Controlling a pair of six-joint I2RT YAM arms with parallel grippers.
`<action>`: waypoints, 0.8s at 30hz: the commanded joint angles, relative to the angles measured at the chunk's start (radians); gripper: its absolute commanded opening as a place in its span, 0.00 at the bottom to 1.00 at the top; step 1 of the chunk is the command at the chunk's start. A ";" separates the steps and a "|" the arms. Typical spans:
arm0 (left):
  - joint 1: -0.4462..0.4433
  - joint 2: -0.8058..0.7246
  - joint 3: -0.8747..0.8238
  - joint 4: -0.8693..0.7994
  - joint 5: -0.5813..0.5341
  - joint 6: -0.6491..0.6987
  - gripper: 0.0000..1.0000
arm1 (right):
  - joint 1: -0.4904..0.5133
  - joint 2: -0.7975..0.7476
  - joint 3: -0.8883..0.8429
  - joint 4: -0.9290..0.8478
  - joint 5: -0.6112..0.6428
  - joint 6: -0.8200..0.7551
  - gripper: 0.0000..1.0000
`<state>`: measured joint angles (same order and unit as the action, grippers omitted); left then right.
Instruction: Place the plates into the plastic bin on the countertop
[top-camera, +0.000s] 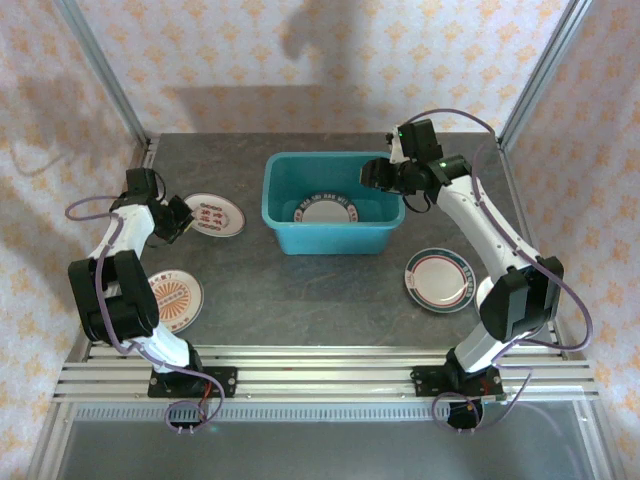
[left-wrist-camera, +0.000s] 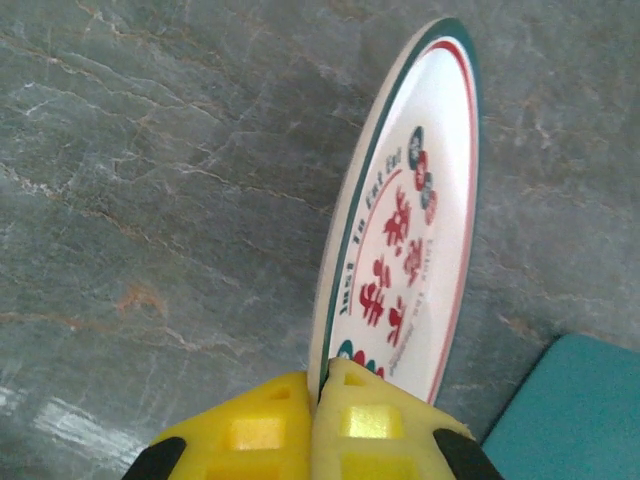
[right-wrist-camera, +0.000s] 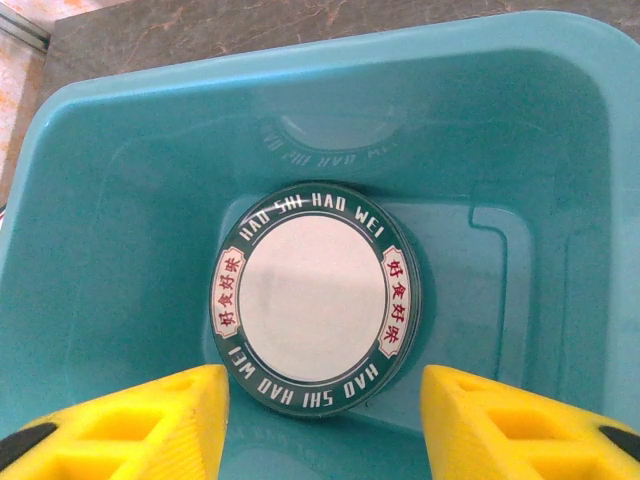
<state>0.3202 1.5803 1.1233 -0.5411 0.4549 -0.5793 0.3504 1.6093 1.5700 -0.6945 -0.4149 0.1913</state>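
My left gripper (top-camera: 180, 219) is shut on the near rim of a white plate with red characters (top-camera: 214, 214), left of the teal plastic bin (top-camera: 330, 238); in the left wrist view that plate (left-wrist-camera: 410, 240) tilts up from the countertop (left-wrist-camera: 150, 200), pinched between the yellow fingers (left-wrist-camera: 255, 430). My right gripper (right-wrist-camera: 322, 400) hangs open over the bin (right-wrist-camera: 120, 230), above a dark green rimmed plate (right-wrist-camera: 314, 296) lying on the bin floor. The same plate (top-camera: 327, 209) shows from above, with the right gripper (top-camera: 378, 176) at the bin's right rim.
An orange patterned plate (top-camera: 172, 297) lies at the front left beside the left arm. A red and green rimmed plate (top-camera: 440, 278) lies at the front right. Aluminium rails (top-camera: 320, 365) frame the countertop (top-camera: 300, 290), and patterned walls enclose it.
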 joint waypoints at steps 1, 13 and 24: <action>-0.025 -0.070 0.063 -0.035 -0.039 -0.018 0.00 | -0.003 -0.011 0.029 0.019 -0.011 0.015 0.53; -0.062 -0.187 0.191 -0.075 -0.043 -0.037 0.00 | -0.004 -0.012 0.068 0.004 -0.023 -0.004 0.53; -0.172 -0.192 0.437 -0.073 0.011 -0.072 0.00 | -0.005 0.069 0.215 -0.007 -0.171 0.001 0.53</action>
<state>0.1722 1.4044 1.4834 -0.6266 0.4385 -0.6315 0.3504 1.6485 1.7287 -0.6949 -0.5217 0.1944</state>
